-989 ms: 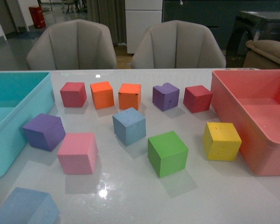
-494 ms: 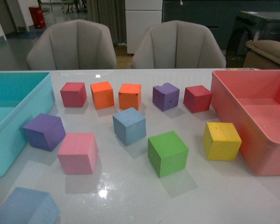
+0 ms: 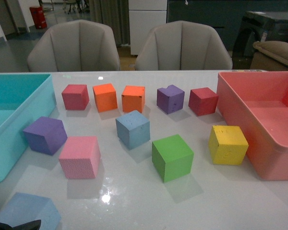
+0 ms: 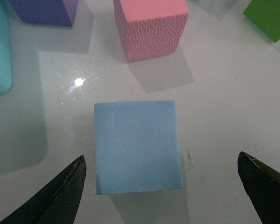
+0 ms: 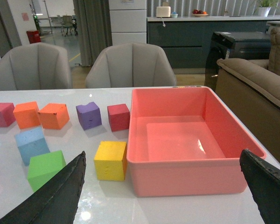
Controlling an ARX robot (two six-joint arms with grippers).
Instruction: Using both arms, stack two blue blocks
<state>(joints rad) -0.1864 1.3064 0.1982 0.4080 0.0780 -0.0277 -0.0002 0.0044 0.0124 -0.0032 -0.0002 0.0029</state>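
Observation:
One pale blue block point(image 3: 133, 128) stands in the middle of the white table, also visible in the right wrist view point(image 5: 31, 144). The other blue block point(image 3: 30, 212) lies at the near left corner. My left gripper point(image 4: 163, 184) hovers open right above it, and the block point(image 4: 137, 145) lies between the wide-spread fingers without touching them. A black tip of the left arm point(image 3: 14, 224) shows at the front view's bottom edge. My right gripper point(image 5: 163, 186) is open and empty, held above the table facing the pink bin.
A teal bin point(image 3: 9, 120) stands at the left, a pink bin point(image 3: 259, 120) at the right. Pink point(image 3: 80, 156), purple point(image 3: 45, 135), green point(image 3: 172, 157) and yellow point(image 3: 228, 144) cubes lie near. Red, orange, purple and dark red cubes line the back.
A black part of the left arm has come into the bottom left corner of the front view, over the near blue block. The cubes have not moved.

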